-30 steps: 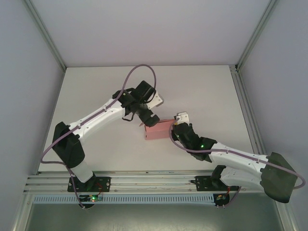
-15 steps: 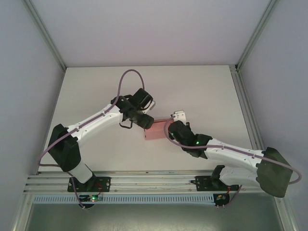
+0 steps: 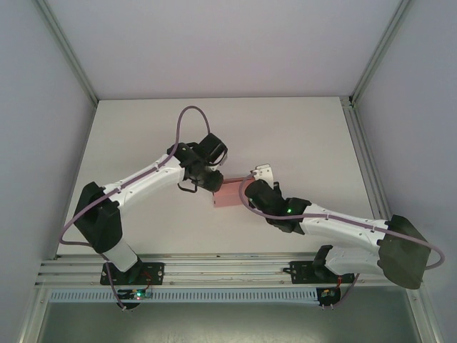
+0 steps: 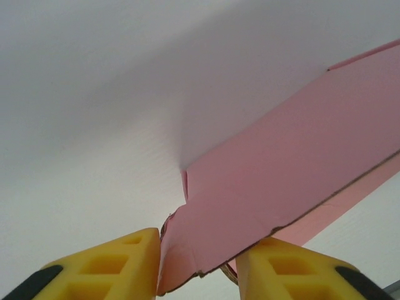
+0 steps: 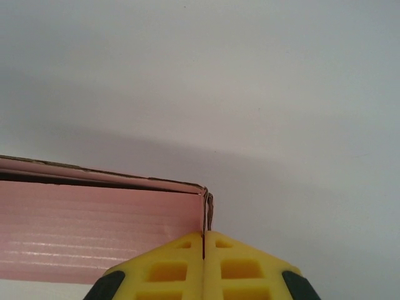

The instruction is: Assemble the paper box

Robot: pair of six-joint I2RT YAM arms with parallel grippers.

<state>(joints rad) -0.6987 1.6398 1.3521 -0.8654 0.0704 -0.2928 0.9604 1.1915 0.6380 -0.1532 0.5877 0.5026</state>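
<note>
The pink paper box (image 3: 227, 195) lies on the white table (image 3: 300, 136) at mid-table, between the two arms. My left gripper (image 3: 212, 183) is at the box's far left corner. In the left wrist view its yellow fingers (image 4: 125, 265) stand apart, with a loose pink flap (image 4: 187, 250) of the box (image 4: 281, 169) between them, against the left pad. My right gripper (image 3: 250, 191) holds the box's right end. In the right wrist view the pads are pressed together on the thin end wall (image 5: 206, 209), and the box's pink side (image 5: 94, 231) stretches to the left.
A bare white table surface (image 3: 143, 136) surrounds the box. Grey enclosure walls with metal corner posts (image 3: 68, 53) rise on the left, back and right. An aluminium rail (image 3: 214, 266) runs along the near edge by the arm bases.
My left gripper has swung down and toward the box's left corner, and its fingers now straddle a flap. The right arm has pushed slightly left, still holding the box's end.
</note>
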